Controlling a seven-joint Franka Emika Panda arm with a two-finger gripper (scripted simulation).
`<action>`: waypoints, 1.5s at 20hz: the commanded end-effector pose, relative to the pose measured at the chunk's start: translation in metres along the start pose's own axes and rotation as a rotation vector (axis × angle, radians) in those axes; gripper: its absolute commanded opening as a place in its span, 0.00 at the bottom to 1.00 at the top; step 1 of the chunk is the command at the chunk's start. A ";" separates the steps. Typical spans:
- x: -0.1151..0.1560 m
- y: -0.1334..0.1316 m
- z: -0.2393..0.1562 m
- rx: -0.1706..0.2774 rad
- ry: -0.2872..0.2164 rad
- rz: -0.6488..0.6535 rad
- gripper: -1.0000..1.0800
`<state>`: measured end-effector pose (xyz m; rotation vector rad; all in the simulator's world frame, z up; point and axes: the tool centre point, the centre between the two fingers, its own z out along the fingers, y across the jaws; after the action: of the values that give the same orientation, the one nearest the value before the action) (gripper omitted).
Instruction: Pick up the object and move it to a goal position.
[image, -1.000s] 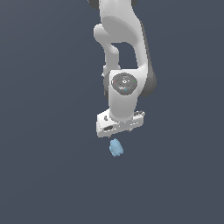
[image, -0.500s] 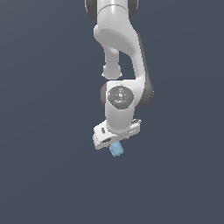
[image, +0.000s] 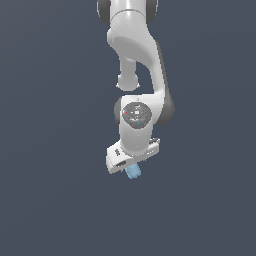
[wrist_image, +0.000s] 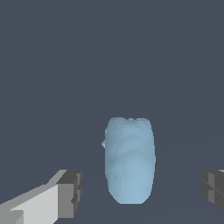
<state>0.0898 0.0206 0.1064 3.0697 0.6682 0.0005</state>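
Note:
The object (wrist_image: 130, 162) is a small light-blue lumpy chunk, standing lengthwise between my two dark-padded fingers (wrist_image: 70, 194) in the wrist view. A gap shows on each side of it, so neither pad touches it. My gripper (wrist_image: 142, 192) is open around the object. In the exterior view, the object (image: 133, 172) pokes out just below the white hand, and the gripper (image: 130, 168) sits low over it, tilted, with its fingertips mostly hidden by the hand.
A plain dark grey-blue surface fills both views. The white arm (image: 135, 60) reaches down from the top of the exterior view. No goal marker or other object shows.
The hand has come down closer over the object and twisted, with the arm's upper links shifting. The object has stayed where it was.

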 end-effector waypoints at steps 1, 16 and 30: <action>0.000 0.000 0.008 0.000 -0.001 -0.001 0.96; 0.001 0.000 0.047 0.000 0.000 -0.003 0.00; 0.002 0.001 0.038 0.000 0.000 -0.003 0.00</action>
<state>0.0911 0.0207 0.0638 3.0689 0.6735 -0.0024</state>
